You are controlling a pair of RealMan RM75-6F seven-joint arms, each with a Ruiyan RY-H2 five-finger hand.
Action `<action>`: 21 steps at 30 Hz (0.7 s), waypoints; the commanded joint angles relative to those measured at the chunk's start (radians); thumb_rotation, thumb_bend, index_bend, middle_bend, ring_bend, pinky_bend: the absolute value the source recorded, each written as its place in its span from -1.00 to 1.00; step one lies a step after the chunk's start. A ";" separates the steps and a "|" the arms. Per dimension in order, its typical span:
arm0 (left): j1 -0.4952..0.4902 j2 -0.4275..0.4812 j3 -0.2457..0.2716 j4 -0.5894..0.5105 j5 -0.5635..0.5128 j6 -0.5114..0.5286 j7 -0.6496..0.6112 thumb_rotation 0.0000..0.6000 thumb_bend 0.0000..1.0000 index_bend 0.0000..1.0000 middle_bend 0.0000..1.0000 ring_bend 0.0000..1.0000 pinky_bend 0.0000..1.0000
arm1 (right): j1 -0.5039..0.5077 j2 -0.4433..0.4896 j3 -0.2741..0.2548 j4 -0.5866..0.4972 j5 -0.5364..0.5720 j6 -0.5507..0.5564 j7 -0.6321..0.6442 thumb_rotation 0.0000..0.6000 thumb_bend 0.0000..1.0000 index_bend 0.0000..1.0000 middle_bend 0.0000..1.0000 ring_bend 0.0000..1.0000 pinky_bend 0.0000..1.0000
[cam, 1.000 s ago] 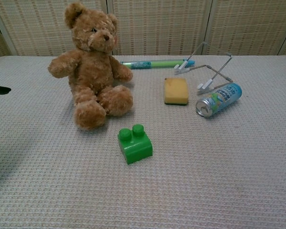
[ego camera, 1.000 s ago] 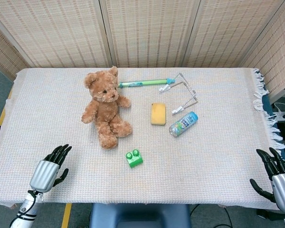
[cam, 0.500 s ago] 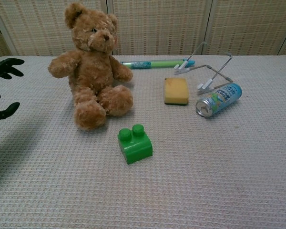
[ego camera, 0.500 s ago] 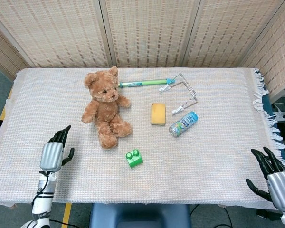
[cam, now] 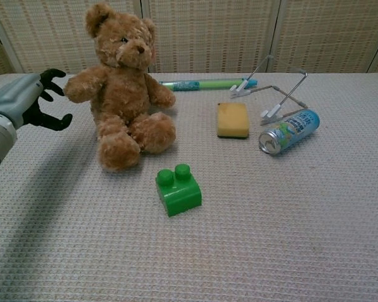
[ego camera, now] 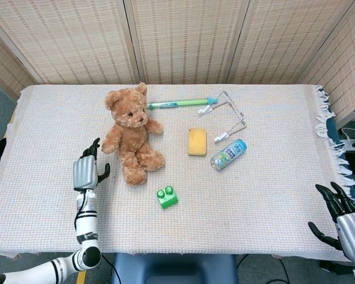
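A brown teddy bear [ego camera: 131, 138] [cam: 123, 83] sits upright on the woven cloth. My left hand [ego camera: 87, 170] [cam: 26, 100] hovers just left of the bear, fingers spread toward its arm and holding nothing. In front of the bear lies a green toy brick [ego camera: 167, 197] [cam: 178, 189]. My right hand [ego camera: 345, 219] is at the table's near right corner, fingers apart and empty; the chest view does not show it.
A yellow sponge [ego camera: 197, 141] [cam: 232, 119], a blue drink can [ego camera: 228, 154] [cam: 288, 131] lying on its side, a wire rack [ego camera: 227, 115] [cam: 280, 92] and a green pen-like tube [ego camera: 176, 104] [cam: 205, 83] lie right of the bear. Woven screens stand behind the table.
My left hand has travelled from the near left corner up and right to the bear's side. The right hand has barely shifted.
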 commanded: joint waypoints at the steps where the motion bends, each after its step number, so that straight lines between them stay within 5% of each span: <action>1: -0.036 -0.027 -0.034 0.007 -0.049 0.000 0.022 1.00 -0.17 -0.80 -0.61 -0.58 -0.17 | 0.000 0.001 0.000 -0.001 0.002 -0.001 0.002 1.00 -0.67 -1.00 -0.76 -1.00 -0.54; 21: -0.126 -0.037 -0.108 -0.052 -0.217 -0.007 0.025 1.00 -0.21 -0.77 -0.64 -0.55 -0.16 | 0.002 0.013 -0.003 -0.010 0.006 -0.008 0.015 1.00 -0.67 -1.00 -0.76 -1.00 -0.54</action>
